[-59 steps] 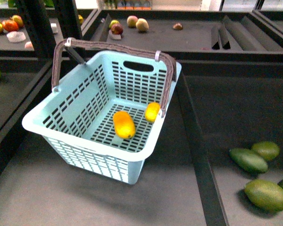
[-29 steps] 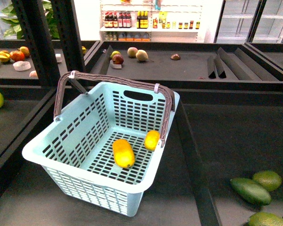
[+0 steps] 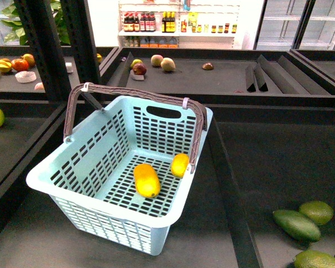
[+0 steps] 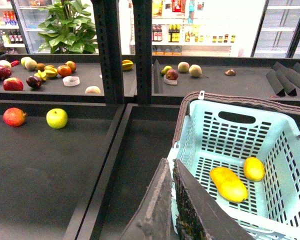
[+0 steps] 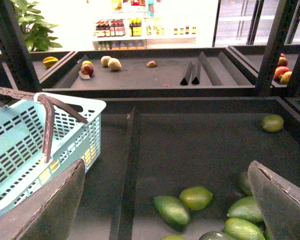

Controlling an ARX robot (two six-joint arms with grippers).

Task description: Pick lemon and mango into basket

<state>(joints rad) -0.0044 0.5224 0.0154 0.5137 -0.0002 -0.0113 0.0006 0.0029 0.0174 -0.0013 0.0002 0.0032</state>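
Note:
The pale aqua basket stands on the dark shelf with its brown handles up. Inside it lie the longer yellow-orange mango and the small yellow lemon. The left wrist view shows the basket, the mango and the lemon. My left gripper is shut and empty, just outside the basket's near rim. My right gripper is open and empty, to the right of the basket and above green fruits. No arm shows in the front view.
Dark green oval fruits lie at the right, also in the right wrist view. A raised divider runs beside the basket. Black posts stand behind. A red apple and a green apple lie left.
The front view has tilted up since about two seconds ago, so the back shelves and shop show. The basket, mango and lemon have not moved in the last half second.

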